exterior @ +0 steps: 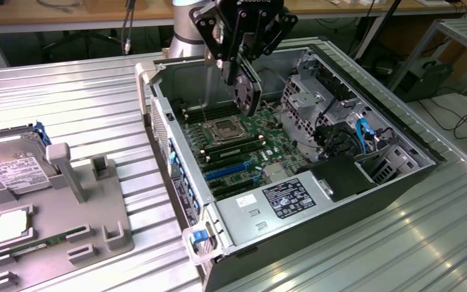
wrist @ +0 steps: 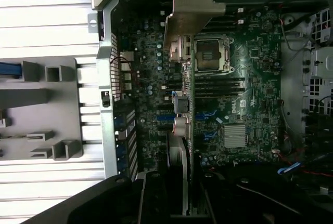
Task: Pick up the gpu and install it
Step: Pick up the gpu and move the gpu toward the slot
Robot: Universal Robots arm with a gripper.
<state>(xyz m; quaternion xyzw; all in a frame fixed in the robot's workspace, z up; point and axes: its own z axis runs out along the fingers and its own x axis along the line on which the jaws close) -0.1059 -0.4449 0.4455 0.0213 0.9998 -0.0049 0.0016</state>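
My gripper [exterior: 238, 64] is shut on the gpu [exterior: 248, 97], a thin dark card held on edge in the air above the open computer case [exterior: 396, 170]. The card hangs over the motherboard [exterior: 254, 131], above the CPU socket [exterior: 221, 129] and clear of the blue slots [exterior: 225, 170] further along the board. In the wrist view the gpu [wrist: 186, 130] appears edge-on between the black fingers [wrist: 153, 198], with its silver bracket [wrist: 190, 11] at the far end, over the motherboard [wrist: 250, 78].
The case lies on its side on a ribbed metal table [exterior: 71, 109], with a power supply [exterior: 286, 198] and drive cages [exterior: 315, 97] inside. At the exterior view's left, a grey fixture [exterior: 79, 201] holds a hard drive [exterior: 10, 167], a RAM stick [exterior: 34, 243] and a chip [exterior: 10, 225].
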